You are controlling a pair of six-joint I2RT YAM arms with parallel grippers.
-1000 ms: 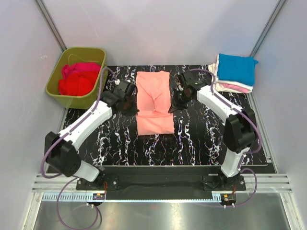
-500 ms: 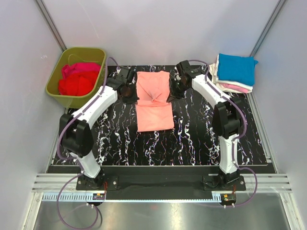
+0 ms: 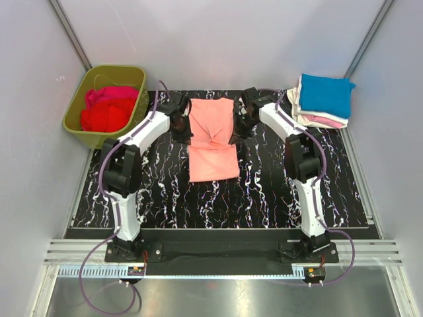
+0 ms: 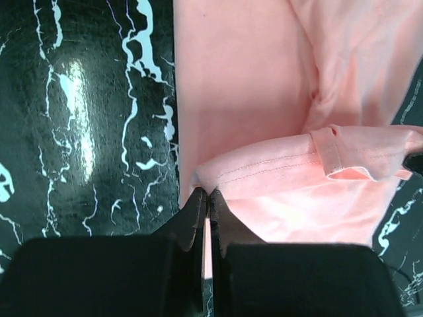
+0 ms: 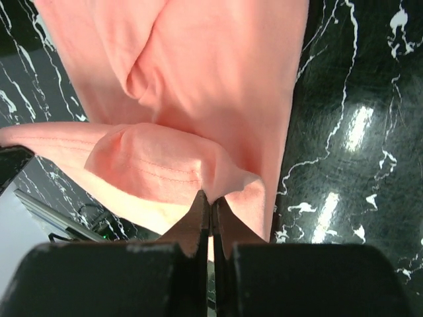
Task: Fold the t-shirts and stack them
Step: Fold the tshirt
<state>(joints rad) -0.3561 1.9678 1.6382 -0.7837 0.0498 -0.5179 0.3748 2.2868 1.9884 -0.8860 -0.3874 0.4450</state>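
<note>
Salmon-pink cotton t-shirt (image 3: 211, 155) lies mid-way across the black, white-veined marble-pattern mat (image 3: 264, 191), its length running away from the arm bases. Left gripper (image 4: 207, 195): 2 fingers pressed together, pinching the shirt's left edge; a hemmed fold is lifted over the layer beneath. Right gripper (image 5: 211, 198): fingers likewise clamped on the right edge. Both are at the shirt's far half. Red and magenta tees (image 3: 106, 113) are heaped in the olive-green plastic tub (image 3: 74, 122), far left. Folded stack, bright blue tee (image 3: 325, 94) on top, far right
</note>
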